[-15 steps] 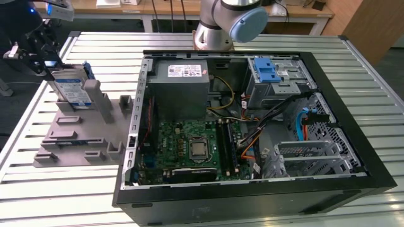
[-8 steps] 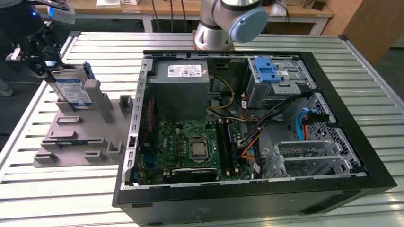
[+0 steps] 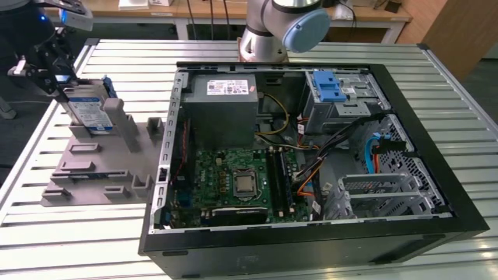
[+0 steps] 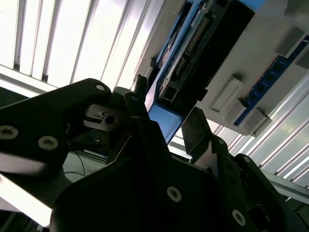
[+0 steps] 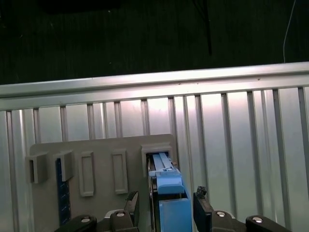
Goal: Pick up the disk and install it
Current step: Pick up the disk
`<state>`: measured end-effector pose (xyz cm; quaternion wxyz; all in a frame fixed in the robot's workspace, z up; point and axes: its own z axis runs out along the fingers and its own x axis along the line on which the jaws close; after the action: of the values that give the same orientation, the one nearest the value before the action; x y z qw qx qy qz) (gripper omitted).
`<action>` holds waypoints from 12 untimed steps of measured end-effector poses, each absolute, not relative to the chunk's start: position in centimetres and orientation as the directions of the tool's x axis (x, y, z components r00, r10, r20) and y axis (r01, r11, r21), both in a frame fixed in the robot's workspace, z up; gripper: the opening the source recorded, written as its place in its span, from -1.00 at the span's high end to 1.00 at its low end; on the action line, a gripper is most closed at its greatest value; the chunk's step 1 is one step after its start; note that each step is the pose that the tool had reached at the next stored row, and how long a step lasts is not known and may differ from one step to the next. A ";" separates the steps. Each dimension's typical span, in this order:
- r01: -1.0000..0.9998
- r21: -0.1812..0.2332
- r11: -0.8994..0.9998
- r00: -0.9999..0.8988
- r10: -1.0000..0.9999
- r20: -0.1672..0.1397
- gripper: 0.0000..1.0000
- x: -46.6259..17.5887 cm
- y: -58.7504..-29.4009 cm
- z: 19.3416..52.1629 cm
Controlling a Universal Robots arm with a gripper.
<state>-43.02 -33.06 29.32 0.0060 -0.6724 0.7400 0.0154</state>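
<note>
A workshop: slatted metal bench point(image 3: 78, 239), opened computer case point(image 3: 311, 248).

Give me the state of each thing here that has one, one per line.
disk: standing on edge in the grey holder, not lifted.
gripper: open, one finger on each side of the disk.
grey holder: lying flat on the table.
computer case: lying on its side, side panel off, insides exposed.

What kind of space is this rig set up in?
Probably a robotics lab or workshop: slatted metal table, opened computer case lying on it, robot arm mounted behind, desks further back.
</note>
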 end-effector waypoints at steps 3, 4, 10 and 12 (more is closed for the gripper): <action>-0.996 0.015 0.091 -0.091 -0.995 -0.030 -0.13 -43.0 -33.0 29.0; -0.996 0.015 0.082 -0.083 -0.996 -0.030 -0.13 -43.0 -33.0 29.0; -0.999 0.022 0.032 -0.033 -0.999 -0.030 -0.13 -43.1 -33.0 28.6; -0.999 0.024 0.032 -0.033 -0.999 -0.030 -0.13 -43.1 -33.0 28.6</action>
<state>-43.05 -33.00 28.60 0.0022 -0.6954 0.7184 0.0190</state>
